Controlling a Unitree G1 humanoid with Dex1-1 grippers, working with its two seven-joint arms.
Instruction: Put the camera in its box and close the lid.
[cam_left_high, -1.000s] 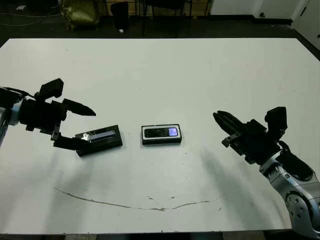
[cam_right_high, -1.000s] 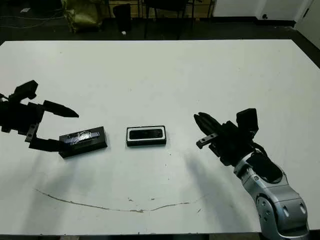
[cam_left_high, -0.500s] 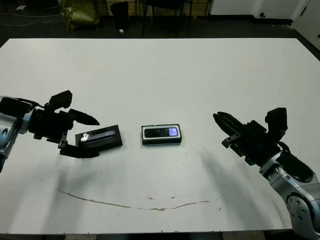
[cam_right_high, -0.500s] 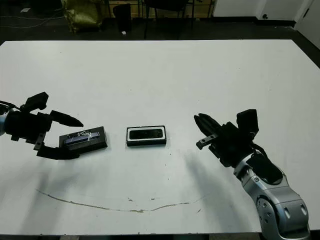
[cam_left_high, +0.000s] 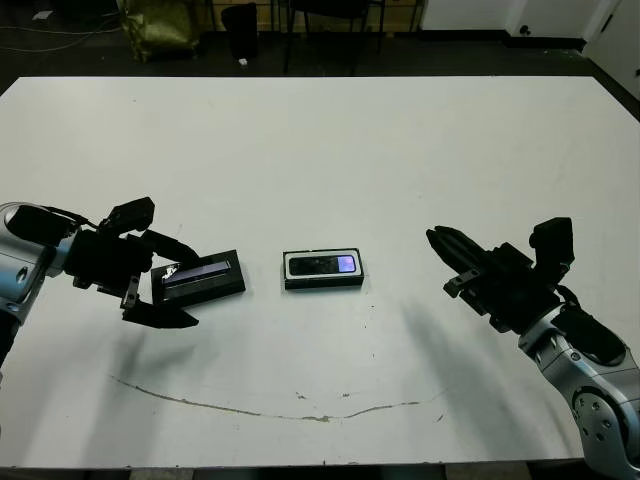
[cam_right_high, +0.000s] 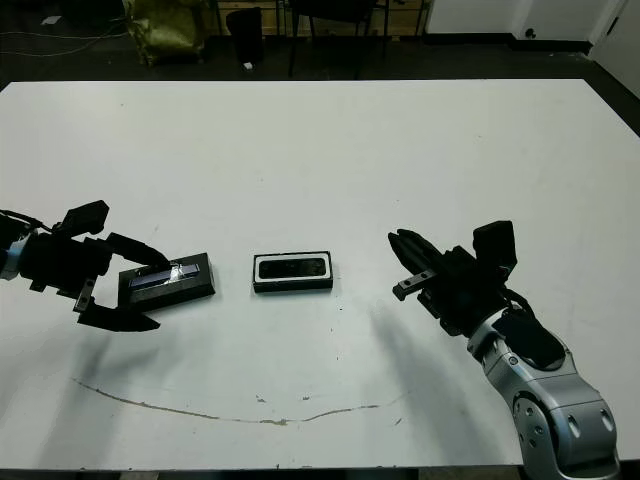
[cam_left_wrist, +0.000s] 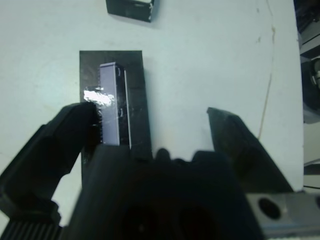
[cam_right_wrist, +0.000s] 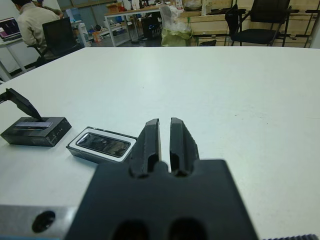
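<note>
Closest to you is a thin brown scratch (cam_left_high: 270, 408) that runs across the white table (cam_left_high: 330, 140) near its front edge. On your right, your right gripper (cam_left_high: 437, 240) floats over the table with its two fingers almost pressed together and nothing between them. It points at the middle, well apart from everything. On your left, your left gripper (cam_left_high: 187, 283) is spread wide around the near end of the lid (cam_left_high: 203, 275). One finger (cam_left_wrist: 70, 125) touches the lid's top and the other (cam_left_wrist: 235, 145) is off to the side. In the middle, just beside the lid, the camera (cam_left_high: 324, 265) lies in the box (cam_left_high: 322, 281) with its screen dark. Far behind the table a person (cam_right_wrist: 31, 22) sits at a desk.
</note>
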